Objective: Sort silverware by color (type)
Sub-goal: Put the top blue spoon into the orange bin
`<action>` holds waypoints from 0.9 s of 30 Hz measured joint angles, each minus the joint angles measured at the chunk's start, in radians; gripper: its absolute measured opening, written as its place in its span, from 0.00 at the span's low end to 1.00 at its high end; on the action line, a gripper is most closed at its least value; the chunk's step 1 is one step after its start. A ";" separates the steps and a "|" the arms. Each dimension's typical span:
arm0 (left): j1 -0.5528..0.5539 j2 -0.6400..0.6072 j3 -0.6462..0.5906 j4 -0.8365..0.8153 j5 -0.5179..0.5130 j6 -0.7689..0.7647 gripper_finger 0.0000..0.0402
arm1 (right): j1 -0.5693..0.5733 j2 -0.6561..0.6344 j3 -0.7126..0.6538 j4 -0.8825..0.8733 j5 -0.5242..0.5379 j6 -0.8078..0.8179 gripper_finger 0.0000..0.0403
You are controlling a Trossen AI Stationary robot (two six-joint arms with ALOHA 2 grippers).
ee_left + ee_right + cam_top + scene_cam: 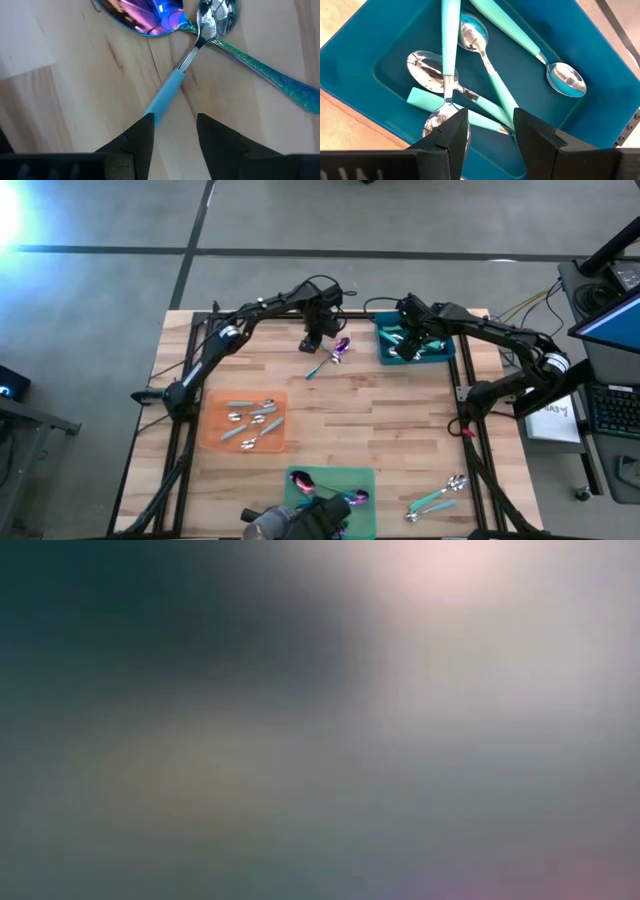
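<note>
left wrist view shows the left gripper (172, 131) with fingers apart over a blue-handled spoon (165, 92) on the table beside the teal bin (440, 352); closing on its handle comes next. right gripper (490, 130), also apart, hovers inside that bin over silver spoons (485, 65).

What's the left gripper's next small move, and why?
Probably lower straight down and close on the blue-handled spoon. The left gripper hangs open over the table with that handle running between its fingers, and the silver head rests across a purple spoon, so gripping near the handle's end avoids both.
</note>
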 joint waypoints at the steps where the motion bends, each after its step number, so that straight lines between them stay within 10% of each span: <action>1: 0.001 0.004 0.006 -0.009 0.002 -0.016 0.33 | 0.000 0.000 0.000 0.000 0.000 0.000 0.37; 27: -0.003 0.002 0.017 -0.133 0.019 -0.165 0.20 | 0.000 0.000 0.000 -0.001 0.000 -0.015 0.37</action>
